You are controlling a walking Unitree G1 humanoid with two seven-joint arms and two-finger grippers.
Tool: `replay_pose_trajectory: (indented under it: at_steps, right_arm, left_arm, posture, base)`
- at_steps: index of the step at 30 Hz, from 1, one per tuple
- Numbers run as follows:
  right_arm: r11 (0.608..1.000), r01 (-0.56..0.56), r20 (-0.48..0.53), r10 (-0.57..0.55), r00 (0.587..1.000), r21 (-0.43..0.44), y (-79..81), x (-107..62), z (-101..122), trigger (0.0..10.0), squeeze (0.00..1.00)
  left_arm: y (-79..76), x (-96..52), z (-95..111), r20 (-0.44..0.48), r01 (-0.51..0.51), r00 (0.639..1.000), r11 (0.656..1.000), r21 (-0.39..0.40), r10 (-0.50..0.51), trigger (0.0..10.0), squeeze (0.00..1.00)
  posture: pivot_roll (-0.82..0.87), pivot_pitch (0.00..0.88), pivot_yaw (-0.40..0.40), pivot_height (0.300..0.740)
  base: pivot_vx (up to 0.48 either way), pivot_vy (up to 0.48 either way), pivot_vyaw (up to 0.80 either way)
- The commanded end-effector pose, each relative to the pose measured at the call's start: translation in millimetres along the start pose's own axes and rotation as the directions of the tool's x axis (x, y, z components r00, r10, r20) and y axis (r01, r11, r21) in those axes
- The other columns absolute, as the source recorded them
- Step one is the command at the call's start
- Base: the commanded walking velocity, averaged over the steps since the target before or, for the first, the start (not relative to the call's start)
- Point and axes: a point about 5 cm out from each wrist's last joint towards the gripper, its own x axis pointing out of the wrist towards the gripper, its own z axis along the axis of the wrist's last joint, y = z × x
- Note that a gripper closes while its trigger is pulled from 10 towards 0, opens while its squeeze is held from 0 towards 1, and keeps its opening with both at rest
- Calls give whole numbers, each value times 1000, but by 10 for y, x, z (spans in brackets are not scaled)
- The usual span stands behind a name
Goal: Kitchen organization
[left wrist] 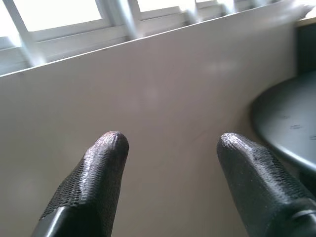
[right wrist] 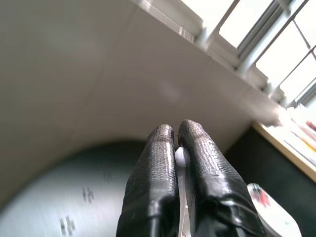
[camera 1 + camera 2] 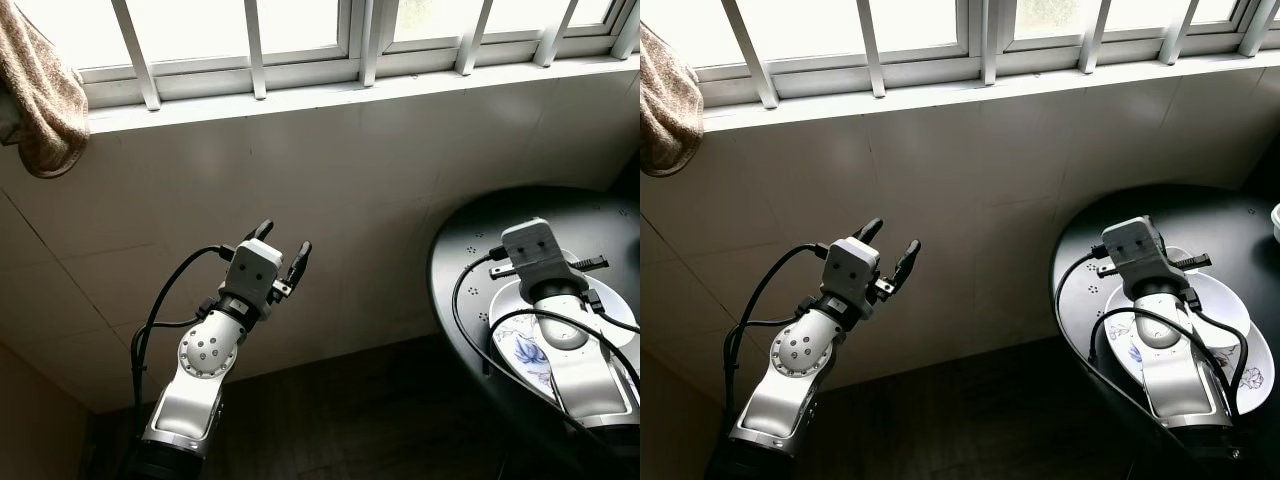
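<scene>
A white plate with blue flowers (image 3: 1246,374) lies on the dark round table (image 3: 470,240) at the right, under my right arm. The right arm's wrist block (image 3: 535,252) covers the fingers from above. In the right wrist view my right gripper (image 2: 176,131) is shut, with a thin white strip showing between its fingers. My left gripper (image 3: 284,240) is raised in front of the tiled wall, away from the table, open with nothing between its fingers (image 1: 106,163).
A beige towel (image 3: 40,95) hangs at the upper left by the barred window (image 3: 300,40). The tiled wall (image 3: 380,170) stands close ahead, with dark floor (image 3: 350,420) below. A white object (image 3: 1276,222) sits at the table's far right edge.
</scene>
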Motion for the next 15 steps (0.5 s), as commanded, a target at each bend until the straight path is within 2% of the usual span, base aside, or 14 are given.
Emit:
replay_pose_trajectory:
  at_steps: [1, 4, 8, 10, 11, 12, 13, 14, 15]
  right_arm:
    - [999, 23, 81, -26, 996, 34, -99, 45, 223, 0, 0]
    - [999, 31, 153, -35, 988, 29, -155, 90, 444, 0, 0]
    - [996, 24, 174, -38, 984, 81, -176, 107, 545, 0, 0]
    - [992, 14, 166, -35, 985, 124, -171, 108, 556, 0, 0]
    - [990, 10, 159, -33, 987, 143, -165, 108, 550, 0, 0]
    - [983, 2, 146, -29, 989, 183, -152, 107, 543, 0, 0]
    - [962, -19, 123, -15, 992, 271, -120, 106, 538, 0, 0]
    - [962, -19, 123, -15, 992, 271, -120, 106, 538, 0, 0]
    - [947, -36, 126, -4, 992, 318, -101, 104, 556, 0, 0]
  left_arm:
    - [-36, 27, 34, 17, 39, 999, 999, -11, -39, 10000, 0]
    - [-32, 38, 31, 17, 53, 998, 999, -1, -53, 10000, 0]
    - [-4, 52, 35, 25, 49, 999, 999, 2, -49, 10000, 0]
    - [28, 63, 29, 18, 21, 1000, 999, 29, -22, 10000, 75]
    - [34, 64, 29, 20, 18, 1000, 999, 33, -18, 10000, 153]
    - [36, 62, 33, 26, 20, 999, 999, 40, -21, 10000, 396]
    - [39, 56, 36, 34, 24, 999, 999, 47, -26, 10000, 773]
    - [39, 56, 36, 34, 24, 999, 999, 47, -26, 10000, 773]
    - [46, 45, 52, 55, 23, 998, 999, 35, -25, 10000, 1000]
  posture:
    - [-46, 0, -11, 740]
    - [-48, 0, -10, 740]
    - [-48, 0, -10, 740]
    - [-48, 0, -10, 740]
    - [-48, 0, -10, 740]
    - [-48, 0, -10, 740]
    - [-41, 0, -13, 740]
    - [-41, 0, -13, 740]
    - [-41, 0, -13, 740]
  base:
    - [0, 0, 0]
    - [0, 0, 0]
    - [0, 0, 0]
    - [0, 0, 0]
    - [0, 0, 0]
    - [0, 0, 0]
    - [0, 0, 0]
    - [0, 0, 0]
    - [0, 0, 0]
